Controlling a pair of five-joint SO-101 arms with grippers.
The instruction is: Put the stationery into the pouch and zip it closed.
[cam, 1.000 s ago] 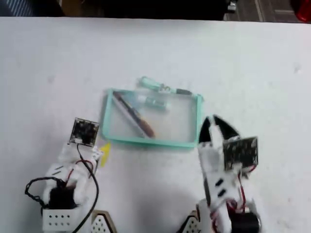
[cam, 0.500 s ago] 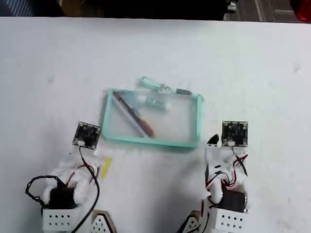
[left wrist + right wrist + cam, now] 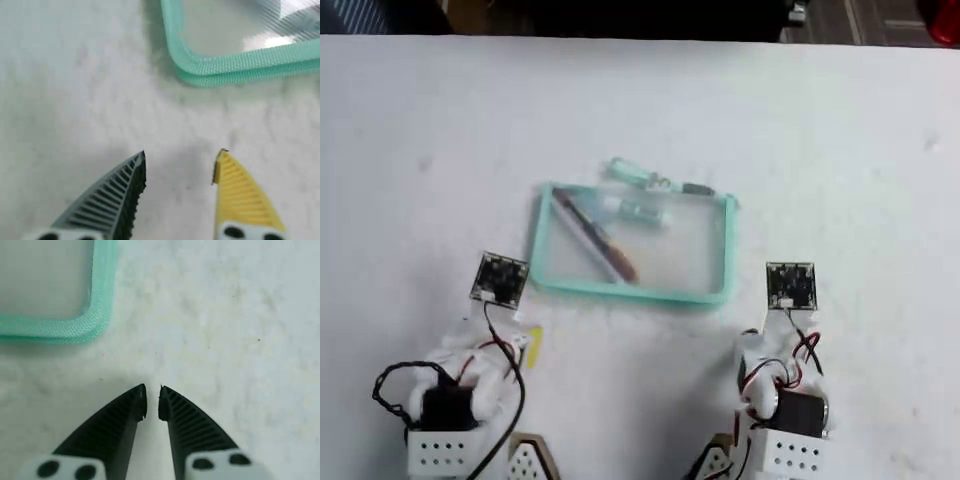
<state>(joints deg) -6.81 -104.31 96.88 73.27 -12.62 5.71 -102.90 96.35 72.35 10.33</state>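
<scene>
A clear pouch with teal trim [image 3: 620,292] lies flat at the table's middle. Inside it are a dark pen [image 3: 595,240] and a small pale tube [image 3: 638,210]. A teal zip pull with a strap [image 3: 640,176] lies along the pouch's far edge. My left gripper [image 3: 180,167] is open and holds nothing, just short of the pouch's near left corner [image 3: 225,65]. Its yellow finger [image 3: 533,345] pokes out beside the left arm. My right gripper [image 3: 152,402] is shut on nothing, hovering over bare table near the pouch's near right corner [image 3: 97,315].
Both arm bases sit at the table's near edge, the left one [image 3: 445,420] and the right one [image 3: 785,420]. The white tabletop [image 3: 840,150] stretches wide around the pouch. Dark floor runs along the far edge.
The right arm has pulled back from the pouch's right corner toward its base, and its fingers went from spread to shut. The left arm drew back slightly.
</scene>
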